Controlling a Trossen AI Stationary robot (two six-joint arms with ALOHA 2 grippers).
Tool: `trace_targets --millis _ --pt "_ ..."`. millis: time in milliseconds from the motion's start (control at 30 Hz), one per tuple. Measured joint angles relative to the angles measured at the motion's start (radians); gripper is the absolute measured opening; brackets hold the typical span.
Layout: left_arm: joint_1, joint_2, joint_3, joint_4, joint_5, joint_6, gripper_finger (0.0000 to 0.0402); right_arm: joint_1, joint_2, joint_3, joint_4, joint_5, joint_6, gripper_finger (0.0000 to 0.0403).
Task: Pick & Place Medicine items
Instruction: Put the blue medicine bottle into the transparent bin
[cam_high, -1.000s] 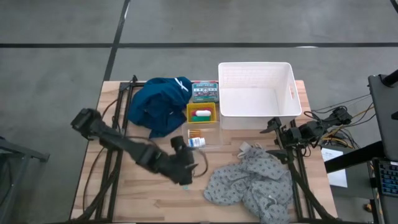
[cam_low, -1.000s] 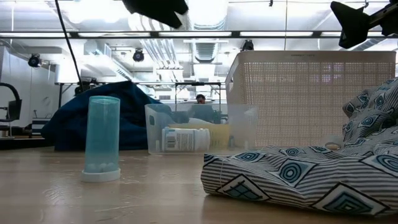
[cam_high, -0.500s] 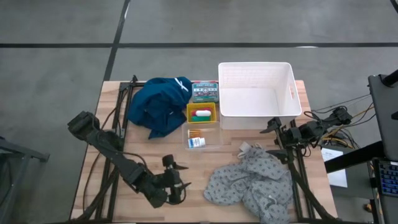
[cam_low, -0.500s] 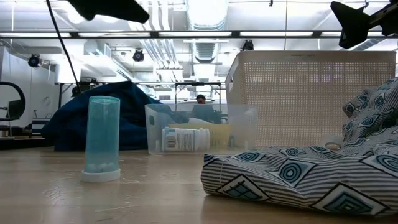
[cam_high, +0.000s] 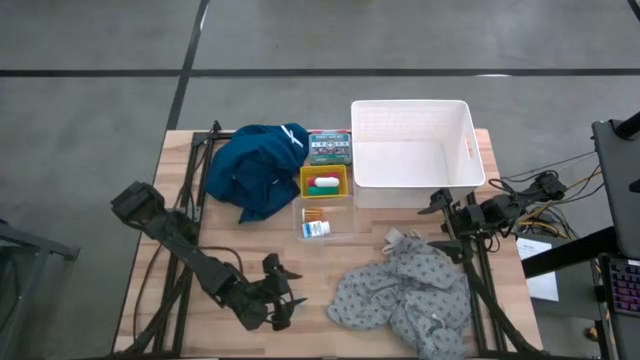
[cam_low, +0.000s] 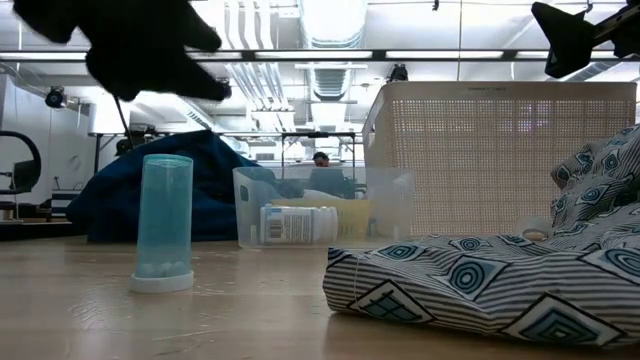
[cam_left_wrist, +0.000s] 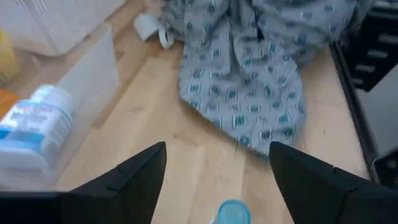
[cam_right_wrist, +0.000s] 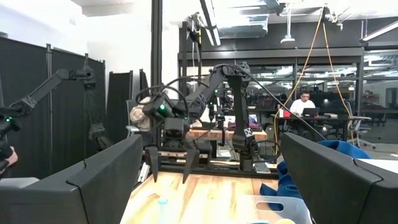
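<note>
Your left gripper hangs partly open and empty over the blue tube, which stands upright near the table's front. Descend off-centre and you'll probably tip it — it looks tall and narrow. The right gripper waits open beside the basket.

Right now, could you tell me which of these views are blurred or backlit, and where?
Left wrist view: soft with motion blur, the white-and-blue bottle and grey dotted cloth smeared. Low view: ceiling lights glare behind, so the left gripper shows as a blurred black silhouette. High view: evenly lit, with the left gripper slightly smeared.
</note>
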Motion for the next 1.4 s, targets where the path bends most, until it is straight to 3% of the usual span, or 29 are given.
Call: trace_targets --millis 1400 --pt "-0.001 0.101 -0.019 0.011 0.094 -0.118 0.0288 0.0 0.0 0.0 0.0 0.0 0.0 0.038"
